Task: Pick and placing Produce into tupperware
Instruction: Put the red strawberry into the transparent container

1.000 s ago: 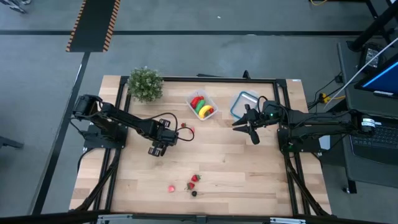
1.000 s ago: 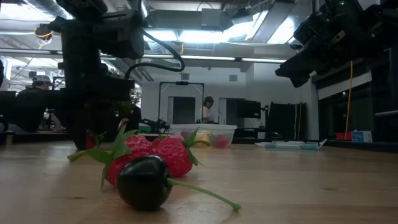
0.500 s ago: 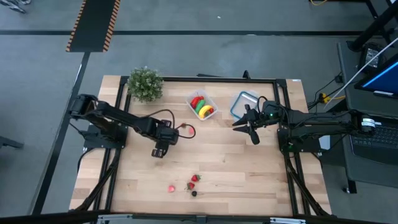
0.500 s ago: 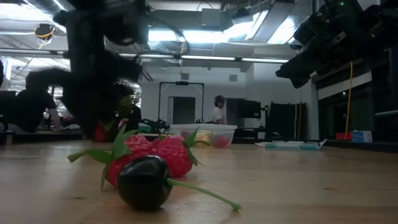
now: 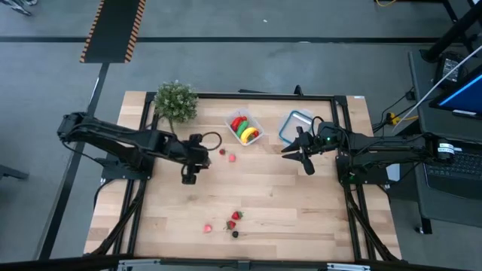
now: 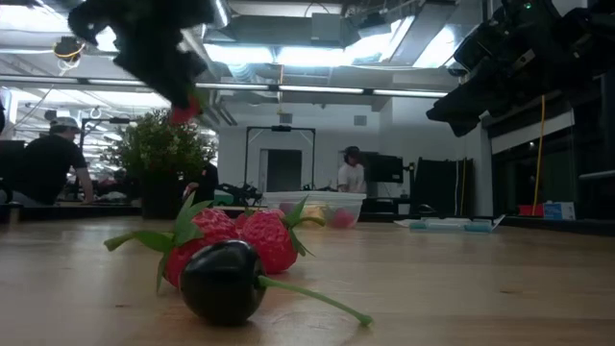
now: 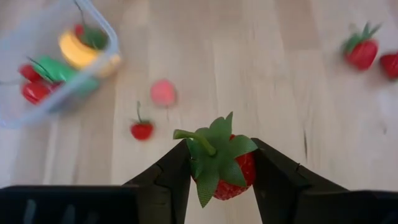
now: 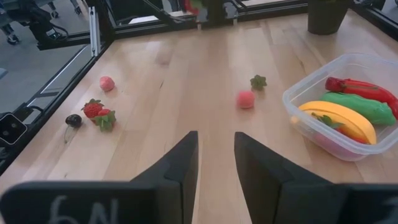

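Clearly the left gripper (image 7: 219,171) pinches a strawberry (image 7: 222,163) by its sides, lifted off the table (image 5: 301,203) so it can travel to the tupperware (image 5: 245,126), which sits nearby holding banana and pepper. Right gripper (image 5: 298,156) waits, fingers parted and empty, near the blue-rimmed container (image 5: 294,124).

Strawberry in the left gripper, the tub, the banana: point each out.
Strawberry (image 7: 231,177), left wrist view, red body between the fingers.
Tub (image 5: 256,123), high view, clear rim.
Banana (image 8: 341,119), right wrist view, yellow middle.

potted plant (image 5: 175,101) table rear-left | blue-rim container (image 5: 294,126) rear-right | person (image 6: 352,170) bkgd
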### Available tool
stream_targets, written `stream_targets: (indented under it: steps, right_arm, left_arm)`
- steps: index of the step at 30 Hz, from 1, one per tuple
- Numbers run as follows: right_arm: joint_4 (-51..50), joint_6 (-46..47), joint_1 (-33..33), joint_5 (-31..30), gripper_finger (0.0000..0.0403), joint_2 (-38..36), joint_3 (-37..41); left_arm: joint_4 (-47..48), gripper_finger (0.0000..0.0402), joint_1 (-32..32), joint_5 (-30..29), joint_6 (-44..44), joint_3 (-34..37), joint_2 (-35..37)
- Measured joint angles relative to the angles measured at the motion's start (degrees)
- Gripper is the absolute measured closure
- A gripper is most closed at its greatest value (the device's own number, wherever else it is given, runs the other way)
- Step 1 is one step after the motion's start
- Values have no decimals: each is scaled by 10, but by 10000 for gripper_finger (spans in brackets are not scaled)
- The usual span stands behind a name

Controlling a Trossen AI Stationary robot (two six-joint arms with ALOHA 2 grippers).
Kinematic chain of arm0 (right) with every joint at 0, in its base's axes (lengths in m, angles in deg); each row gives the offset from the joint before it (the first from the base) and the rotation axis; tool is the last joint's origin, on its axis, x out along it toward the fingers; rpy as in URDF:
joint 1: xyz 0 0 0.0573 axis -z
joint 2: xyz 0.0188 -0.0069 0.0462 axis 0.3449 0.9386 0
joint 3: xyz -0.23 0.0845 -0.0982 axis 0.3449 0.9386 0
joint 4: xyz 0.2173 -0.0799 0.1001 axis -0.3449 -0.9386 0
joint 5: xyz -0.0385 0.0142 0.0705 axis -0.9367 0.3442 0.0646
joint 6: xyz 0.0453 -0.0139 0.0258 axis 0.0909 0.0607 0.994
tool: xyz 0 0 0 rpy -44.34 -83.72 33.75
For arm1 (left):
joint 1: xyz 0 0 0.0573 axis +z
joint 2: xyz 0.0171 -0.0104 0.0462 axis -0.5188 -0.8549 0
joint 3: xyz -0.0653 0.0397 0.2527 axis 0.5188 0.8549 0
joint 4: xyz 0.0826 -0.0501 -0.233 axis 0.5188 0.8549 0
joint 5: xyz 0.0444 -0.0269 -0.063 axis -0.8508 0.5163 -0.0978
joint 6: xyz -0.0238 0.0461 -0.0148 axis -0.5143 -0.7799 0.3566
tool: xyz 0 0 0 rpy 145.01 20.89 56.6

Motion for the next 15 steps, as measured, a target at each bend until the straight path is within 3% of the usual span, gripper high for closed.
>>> stream_targets:
  steps: [8, 15]
  right_arm:
    - [-1, 0, 0, 0, 297, 0, 0]
    - [-1, 0, 0, 0, 297, 0, 0]
  left_arm:
    - [-64, 272, 0, 0, -29, 3, 26]
    - [-198, 272, 2, 25, -35, 68, 26]
